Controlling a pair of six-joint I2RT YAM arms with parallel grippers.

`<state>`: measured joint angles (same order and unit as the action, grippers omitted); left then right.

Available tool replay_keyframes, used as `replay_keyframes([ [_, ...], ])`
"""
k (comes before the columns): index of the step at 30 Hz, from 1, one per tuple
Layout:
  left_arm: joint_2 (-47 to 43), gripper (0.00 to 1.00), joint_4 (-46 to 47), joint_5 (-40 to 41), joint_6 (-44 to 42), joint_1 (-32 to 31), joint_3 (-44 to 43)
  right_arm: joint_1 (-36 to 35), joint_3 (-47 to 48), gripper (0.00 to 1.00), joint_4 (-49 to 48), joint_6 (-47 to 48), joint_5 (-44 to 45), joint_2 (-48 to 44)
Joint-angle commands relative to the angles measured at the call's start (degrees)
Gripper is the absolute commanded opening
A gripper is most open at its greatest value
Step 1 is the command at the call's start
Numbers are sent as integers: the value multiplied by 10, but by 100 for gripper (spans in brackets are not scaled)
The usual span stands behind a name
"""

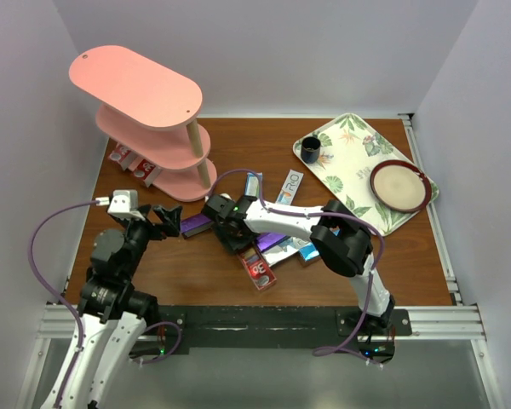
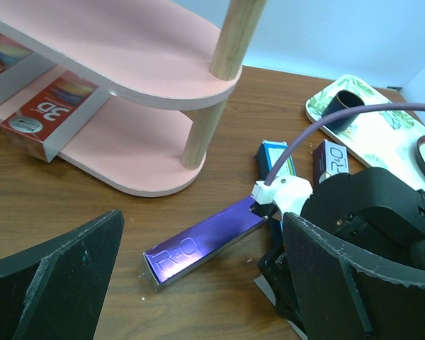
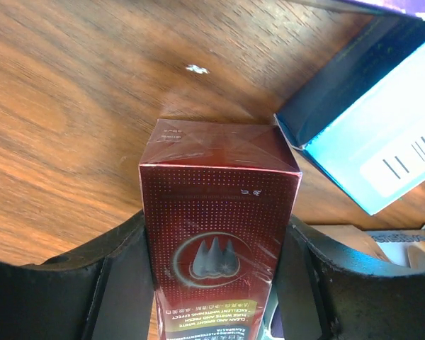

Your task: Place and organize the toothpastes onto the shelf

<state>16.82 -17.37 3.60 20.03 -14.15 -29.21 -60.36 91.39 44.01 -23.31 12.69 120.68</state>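
My right gripper (image 3: 216,244) pinches the red toothpaste carton (image 3: 216,205) across both long sides. It lies on the table (image 3: 71,106) just beside a blue carton (image 3: 372,134), well apart from the pink shelf (image 1: 149,89). I should grip squarely, lift straight up, and not drag that neighbour.

"R&O" is stamped on the purple carton (image 2: 202,244) just ahead of the left gripper (image 2: 202,225). "3D" shows on the shelved red carton (image 2: 46,106), far off to its left. The dark red carton (image 3: 216,212) between the fingers of the right gripper (image 3: 216,234) carries small upside-down print, "CLEAN AND BRIGHT WHITE".
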Motion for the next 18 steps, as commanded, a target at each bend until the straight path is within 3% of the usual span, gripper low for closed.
replay_keyframes([
  [1,7,100,35,-33,-17,-8,1,-1,21,41,37,-29,19,-56],
  [8,72,100,62,-125,0,-11,-10,22,22,39,63,-49,49,-125],
  [12,120,100,79,-157,6,-18,-29,67,18,29,69,-74,45,-165],
  [16,164,100,107,-155,18,-70,-48,126,24,28,77,-90,49,-193],
  [18,196,100,117,-110,25,-115,-57,144,31,28,84,-98,59,-198],
])
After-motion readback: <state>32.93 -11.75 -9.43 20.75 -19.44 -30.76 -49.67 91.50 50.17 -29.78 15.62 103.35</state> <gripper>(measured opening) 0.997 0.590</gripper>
